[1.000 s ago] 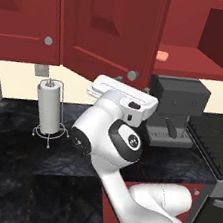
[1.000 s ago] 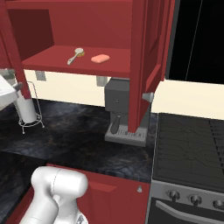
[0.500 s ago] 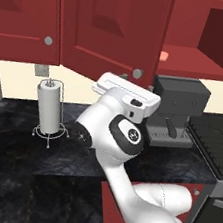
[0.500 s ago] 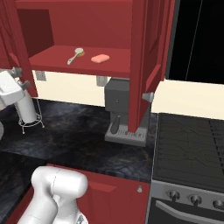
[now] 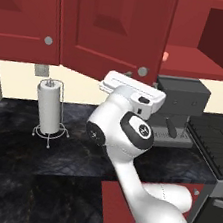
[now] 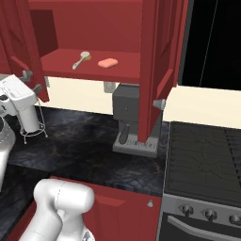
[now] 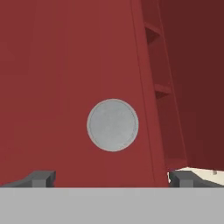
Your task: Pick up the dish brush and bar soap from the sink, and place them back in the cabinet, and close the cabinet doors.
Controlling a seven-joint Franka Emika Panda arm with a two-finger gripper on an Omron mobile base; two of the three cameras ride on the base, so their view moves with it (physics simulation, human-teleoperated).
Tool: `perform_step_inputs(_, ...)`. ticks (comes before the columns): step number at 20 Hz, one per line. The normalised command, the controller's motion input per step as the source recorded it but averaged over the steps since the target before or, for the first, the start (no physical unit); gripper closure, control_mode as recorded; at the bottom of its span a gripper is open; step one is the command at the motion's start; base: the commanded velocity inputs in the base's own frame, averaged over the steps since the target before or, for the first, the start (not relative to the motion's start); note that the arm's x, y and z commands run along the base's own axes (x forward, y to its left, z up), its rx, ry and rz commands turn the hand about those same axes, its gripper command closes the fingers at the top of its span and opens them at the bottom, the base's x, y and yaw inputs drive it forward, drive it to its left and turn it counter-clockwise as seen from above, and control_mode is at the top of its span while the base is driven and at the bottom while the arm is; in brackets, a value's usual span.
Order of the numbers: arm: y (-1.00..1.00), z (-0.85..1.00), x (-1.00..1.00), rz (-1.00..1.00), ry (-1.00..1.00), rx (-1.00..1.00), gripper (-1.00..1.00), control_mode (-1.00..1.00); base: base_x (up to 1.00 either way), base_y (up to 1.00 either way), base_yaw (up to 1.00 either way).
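Hand (image 7: 112, 178) spread wide, facing smooth red door's (image 7: 65, 87) round knob (image 7: 113, 125).

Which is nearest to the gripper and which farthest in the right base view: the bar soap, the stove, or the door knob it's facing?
From the gripper, fingers apart:
1. door knob, straight ahead on the open left door.
2. bar soap, on the cabinet shelf, to the right.
3. stove, far right, low.
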Motion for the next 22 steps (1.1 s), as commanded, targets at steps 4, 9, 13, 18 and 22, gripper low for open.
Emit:
perform_step_inputs(4, 0.00, -0.02, 0.46, 0.04, 0.00, 0.00, -1.00, -1.00, 0.00, 0.00, 0.00)
perform_step_inputs(9, 0.00, -0.01, 0.45, 0.02, 0.00, 0.00, -1.00, -1.00, 0.00, 0.00, 0.00)
perform_step_inputs(13, 0.00, 0.00, 0.49, 0.00, 0.00, 0.00, -1.00, -1.00, 0.00, 0.00, 0.00)
perform_step_inputs(18, 0.00, 0.00, 0.62, 0.00, 0.00, 0.00, -1.00, -1.00, 0.00, 0.00, 0.00)
perform_step_inputs(22, 0.00, 0.00, 0.61, 0.00, 0.00, 0.00, -1.00, -1.00, 0.00, 0.00, 0.00)
